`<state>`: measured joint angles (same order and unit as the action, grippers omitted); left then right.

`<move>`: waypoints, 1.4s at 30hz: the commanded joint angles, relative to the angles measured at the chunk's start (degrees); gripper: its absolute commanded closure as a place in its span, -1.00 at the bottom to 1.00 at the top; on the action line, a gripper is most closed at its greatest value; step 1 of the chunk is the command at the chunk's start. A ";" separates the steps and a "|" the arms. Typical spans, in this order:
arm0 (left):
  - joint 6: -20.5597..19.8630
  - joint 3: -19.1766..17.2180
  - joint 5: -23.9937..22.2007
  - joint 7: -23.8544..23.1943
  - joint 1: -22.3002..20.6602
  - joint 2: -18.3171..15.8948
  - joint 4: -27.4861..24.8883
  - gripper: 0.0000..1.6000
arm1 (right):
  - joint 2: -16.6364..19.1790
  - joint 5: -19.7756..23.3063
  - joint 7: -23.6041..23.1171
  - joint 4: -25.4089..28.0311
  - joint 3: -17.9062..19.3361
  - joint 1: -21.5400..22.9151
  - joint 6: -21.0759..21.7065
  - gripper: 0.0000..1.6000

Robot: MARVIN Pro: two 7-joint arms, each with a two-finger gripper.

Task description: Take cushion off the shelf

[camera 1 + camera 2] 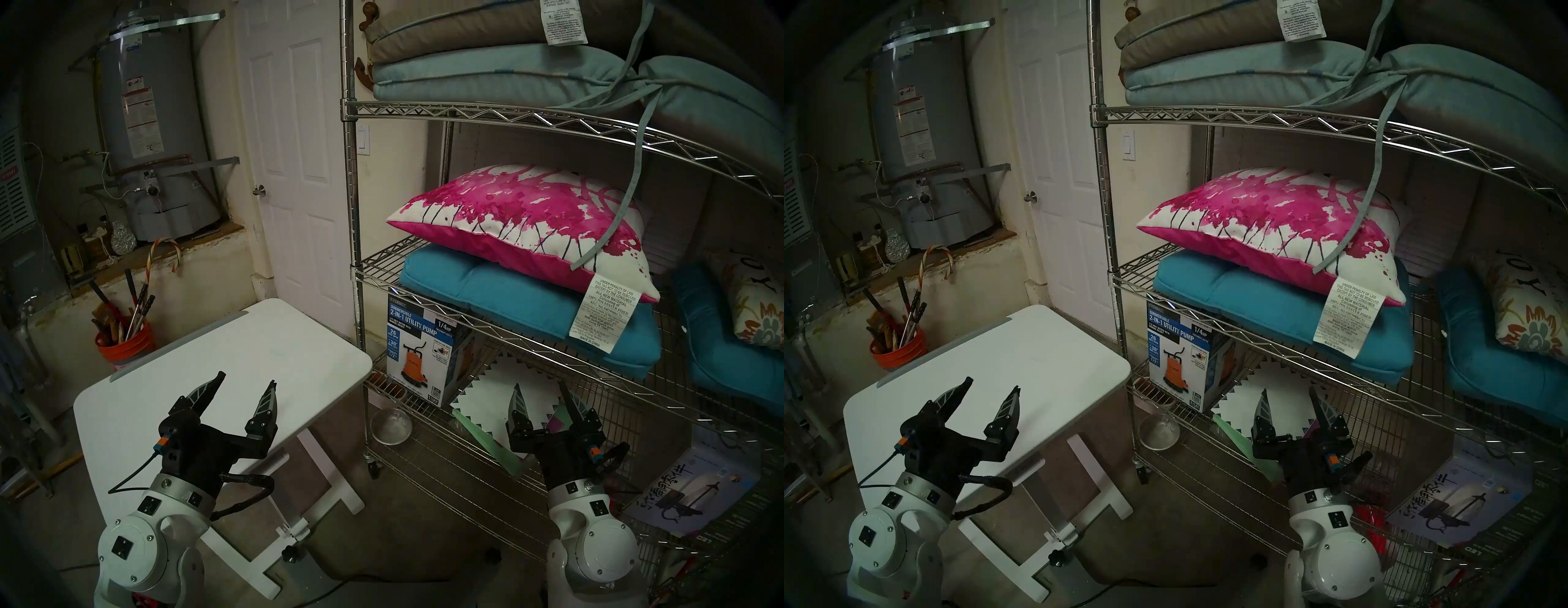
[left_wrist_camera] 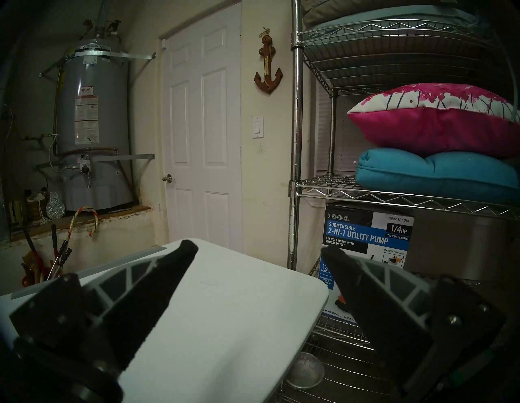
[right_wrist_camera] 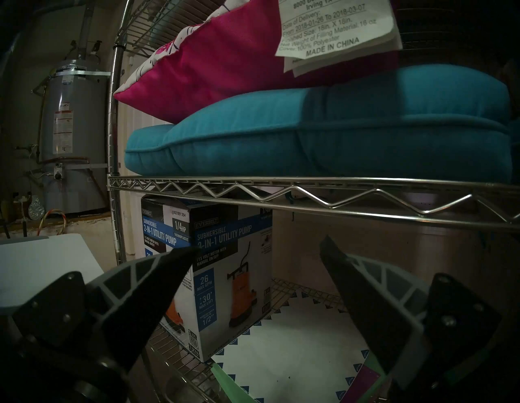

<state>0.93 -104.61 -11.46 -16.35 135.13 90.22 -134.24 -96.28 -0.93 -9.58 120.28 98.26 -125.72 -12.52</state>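
A: Status, nearest first?

B: My left tool (image 1: 243,388) has its jaws spread wide, nothing in them, hovering over the white table (image 1: 271,339). My right tool (image 1: 541,392) is likewise wide open and empty, in front of the shelf (image 1: 488,114), below the middle tier.

A: And the cushion?

B: The cushion (image 1: 522,216) lies on the middle tier, atop a teal seat cushion (image 1: 500,293), well above my right tool. A loose tie strap (image 1: 628,178) from the tier above drapes across it.

A: Step?

B: Approach not yet begun, I judge. Next: raise the right tool to the cushion's near edge, pinch, draw it out clear of the strap.
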 commanded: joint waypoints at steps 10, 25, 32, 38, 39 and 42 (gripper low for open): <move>0.06 0.02 0.01 0.00 -0.04 0.02 -1.01 -1.00 | 0.00 0.01 -0.01 1.05 -0.04 0.09 -0.10 -1.00; 1.40 -4.33 -1.14 -1.27 -0.22 -1.54 -2.15 -1.00 | 0.01 0.01 0.00 1.01 -0.04 0.11 -0.14 -1.00; 7.05 -8.82 5.44 -0.48 -1.14 -3.60 -1.70 -1.00 | 0.02 0.02 0.00 0.95 -0.04 0.14 -0.17 -1.00; 9.93 -11.59 11.28 -0.29 -1.83 -5.33 -1.77 -1.00 | 0.02 0.02 0.00 0.97 -0.04 0.13 -0.16 -1.00; 9.75 -11.95 12.25 -0.13 -1.77 -5.47 -2.42 -1.00 | 0.02 0.02 0.00 0.98 -0.04 0.13 -0.16 -1.00; 11.20 -12.76 15.37 -0.27 -1.95 -6.55 -3.43 -1.00 | 0.02 0.02 0.00 0.96 -0.04 0.14 -0.17 -1.00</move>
<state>8.78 -115.30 -1.31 -16.68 133.71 86.43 -134.91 -96.27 -0.92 -9.57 120.18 98.27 -125.73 -12.52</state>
